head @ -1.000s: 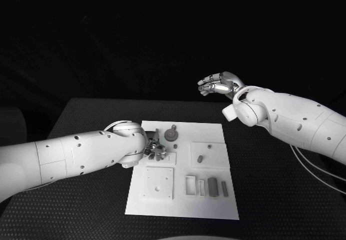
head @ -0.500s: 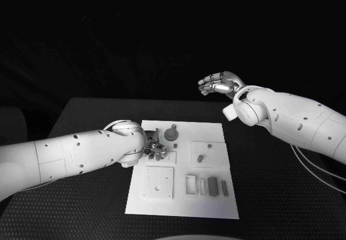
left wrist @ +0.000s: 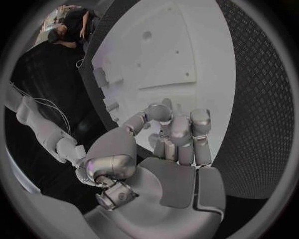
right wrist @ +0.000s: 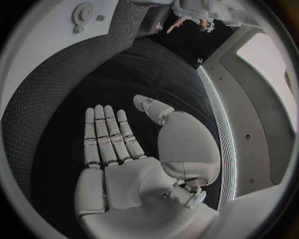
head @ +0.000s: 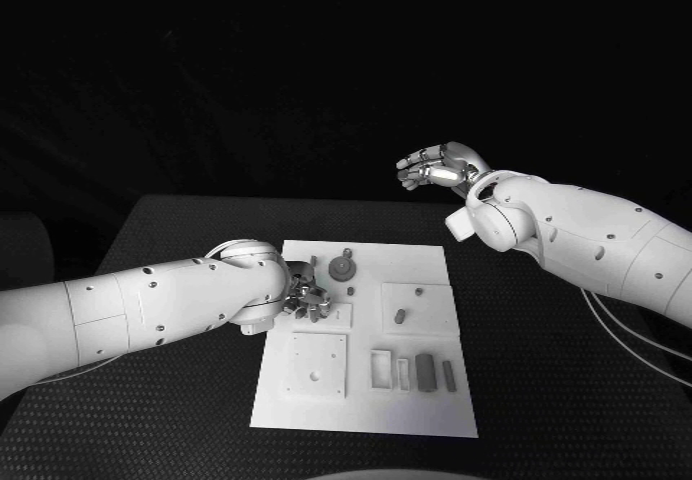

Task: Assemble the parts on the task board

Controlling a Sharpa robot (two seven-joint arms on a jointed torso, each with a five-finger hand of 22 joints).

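The white task board (head: 361, 400) lies in the middle of the black table; its surface (left wrist: 187, 50) also appears in the left wrist view. A grey gear (head: 343, 268) stands near its far left, with a small peg (head: 346, 252) behind it. My left hand (head: 307, 297) hovers low over the board's left side, just in front of the gear. Its fingers (left wrist: 179, 133) are curled in, and I cannot make out whether a part sits between them. My right hand (head: 440, 165) is raised beyond the table's far edge, its palm (right wrist: 131, 174) bare and its fingers apart.
Two small grey parts (head: 400, 319) rest on a raised square at the board's right. A square plate (head: 315, 365) with holes, a white frame (head: 382, 370) and two grey bars (head: 426, 369) lie along the near half. The gear (right wrist: 82, 11) also shows in the right wrist view.
The left hand has stayed still over the board's left side. The right arm has stayed still.
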